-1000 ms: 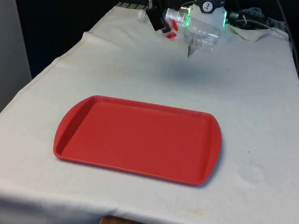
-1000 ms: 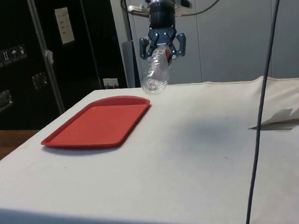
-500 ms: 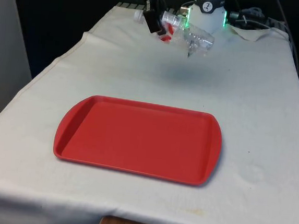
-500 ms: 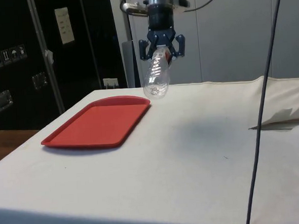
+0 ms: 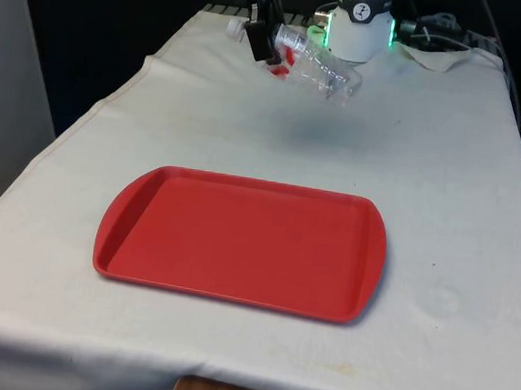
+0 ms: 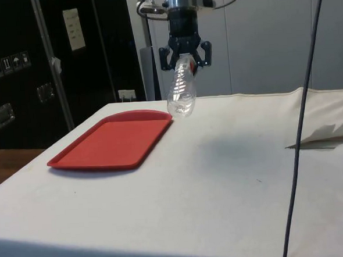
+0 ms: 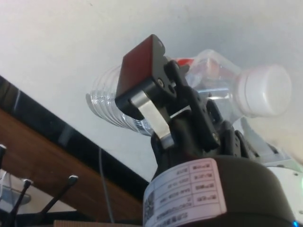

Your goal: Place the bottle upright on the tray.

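A clear plastic bottle [image 5: 319, 70] with a white cap and a red label hangs high over the far end of the table, tilted, cap end up and base down. My gripper [image 5: 266, 42] is shut on its neck end. In the side view the bottle [image 6: 182, 94] slopes down from the gripper [image 6: 185, 56], its base above the tray's far edge. The wrist view has the bottle [image 7: 213, 90] clamped between the fingers [image 7: 142, 71], white cap outward. The red tray [image 5: 242, 241] lies flat and bare near the table's front, well apart from the bottle.
A crumpled white cloth or paper [image 5: 437, 53] and cables lie at the far end on the front view's right. A dark cable [image 6: 302, 120] hangs down across the side view. The table's edge falls away on the front view's left.
The held bottle has swung from nearly level towards upright, its base dropping. The gripper has stayed at about the same height and shifted towards the front view's left. The tray has not moved.
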You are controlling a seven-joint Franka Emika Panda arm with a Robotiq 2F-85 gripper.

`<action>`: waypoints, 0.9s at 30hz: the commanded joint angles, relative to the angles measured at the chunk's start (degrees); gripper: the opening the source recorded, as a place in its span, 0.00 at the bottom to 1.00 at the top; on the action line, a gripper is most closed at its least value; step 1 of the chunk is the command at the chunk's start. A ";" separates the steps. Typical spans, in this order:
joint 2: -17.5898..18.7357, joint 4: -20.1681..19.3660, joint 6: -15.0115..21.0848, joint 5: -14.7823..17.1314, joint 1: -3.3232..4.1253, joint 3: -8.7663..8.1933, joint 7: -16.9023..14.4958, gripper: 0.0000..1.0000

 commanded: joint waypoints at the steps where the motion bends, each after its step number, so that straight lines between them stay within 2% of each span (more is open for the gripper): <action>1: 0.00 0.00 0.11 -0.40 0.00 0.06 0.23 0.28; 2: 0.06 -0.17 1.15 -1.38 0.23 0.06 1.26 0.28; 9: 0.23 -0.11 2.23 -4.70 0.23 0.57 3.67 0.28; 10: 0.11 0.00 1.20 -3.78 0.00 0.57 2.58 0.28; 11: 0.23 -0.11 2.41 -5.16 0.23 0.63 3.95 0.28; 17: 0.40 -0.11 3.21 -8.14 0.23 1.09 6.13 0.28; 18: 0.40 -0.06 3.32 -8.59 0.23 1.15 6.42 0.28; 19: 0.23 -0.06 2.41 -7.73 0.00 1.20 5.44 0.28; 20: 0.46 -0.06 3.55 -9.45 0.23 1.26 7.05 0.28; 26: 0.57 0.00 4.13 -11.92 0.23 1.66 8.94 0.28; 27: 0.29 -0.06 3.32 -11.17 0.00 1.72 8.02 0.28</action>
